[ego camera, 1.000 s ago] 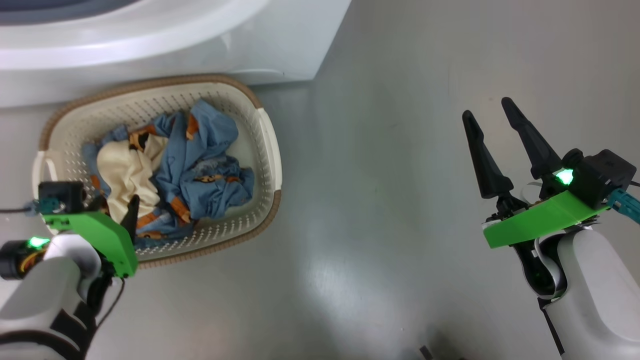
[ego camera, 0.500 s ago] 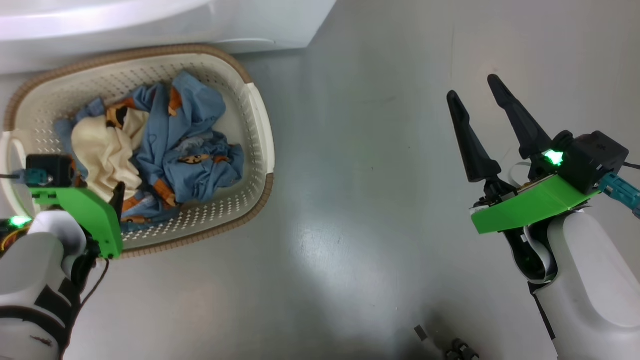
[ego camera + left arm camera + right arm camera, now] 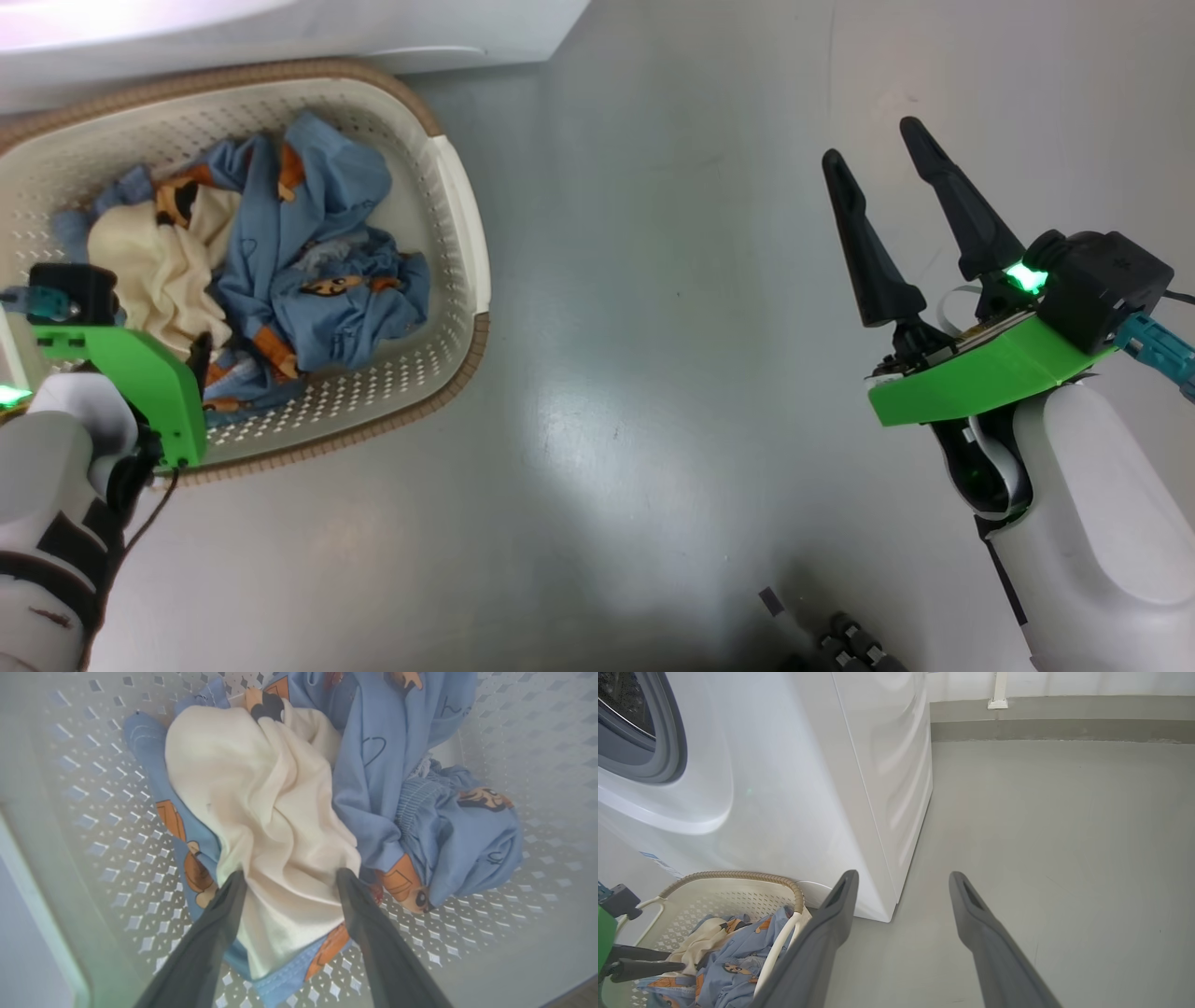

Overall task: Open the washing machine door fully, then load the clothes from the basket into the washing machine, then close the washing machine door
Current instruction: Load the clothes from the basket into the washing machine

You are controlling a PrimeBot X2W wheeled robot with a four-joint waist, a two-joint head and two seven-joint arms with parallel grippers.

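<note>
Most of left pincer behind green bracket

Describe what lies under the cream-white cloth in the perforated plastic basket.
Light blue fabric garments with orange prints poke out beneath the cream-white cloth; whatever lies under its middle is covered.

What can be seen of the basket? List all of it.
The basket is a rectangular, cream-white plastic tub with rounded corners, walls and bottom perforated all over, a brown woven-look rim and a white side handle. It stands upright on the grey floor, beside the foot of the washing machine. Crumpled clothes lie in it, blue with orange prints plus a cream cloth. The open left hand reaches in over that cloth.
</note>
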